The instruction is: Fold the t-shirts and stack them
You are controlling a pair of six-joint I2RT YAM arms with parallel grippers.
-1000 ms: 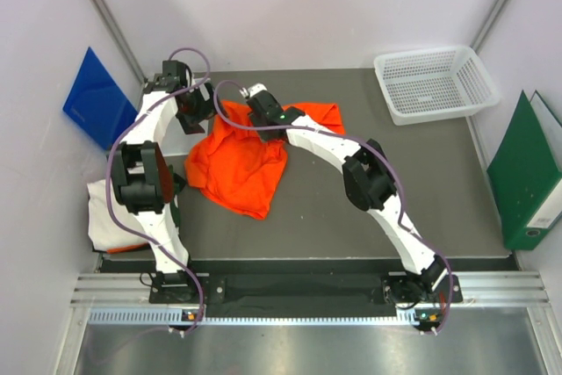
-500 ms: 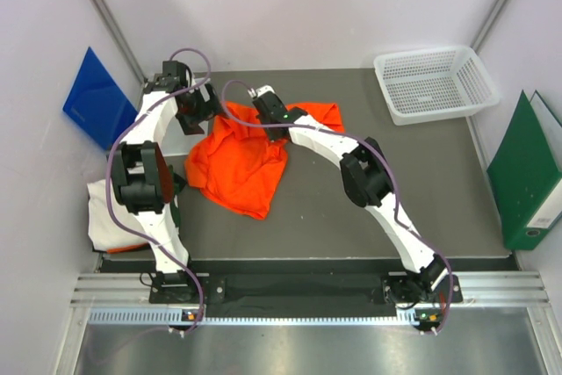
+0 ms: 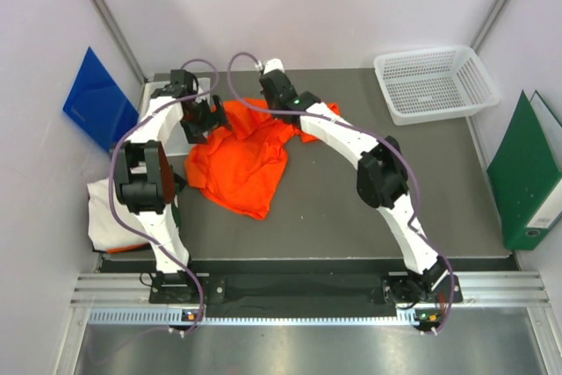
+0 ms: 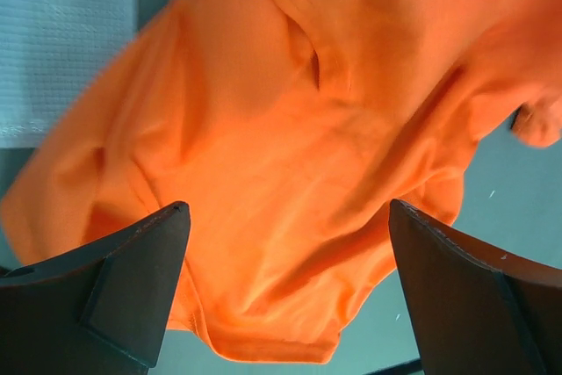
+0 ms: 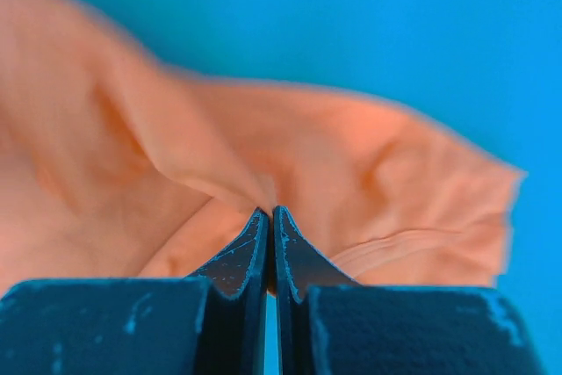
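Note:
The orange t-shirt (image 3: 244, 157) lies crumpled on the dark table, left of centre. My right gripper (image 3: 284, 110) is at the shirt's far edge. In the right wrist view it (image 5: 270, 215) is shut on a pinched fold of the orange cloth (image 5: 176, 155). My left gripper (image 3: 199, 118) is at the shirt's far left corner. In the left wrist view it (image 4: 285, 248) is open and empty above the orange cloth (image 4: 299, 129). The white t-shirt (image 3: 107, 215) lies bunched at the table's left edge, beside the left arm.
A white mesh basket (image 3: 435, 83) stands at the back right. A blue folder (image 3: 97, 98) leans on the left wall and a green binder (image 3: 525, 173) stands at the right. A pale sheet (image 4: 61, 41) lies beyond the shirt's far left corner.
My right gripper has moved toward the back of the table and closed on the shirt's far edge. My left gripper has lowered slightly, over the shirt's corner.

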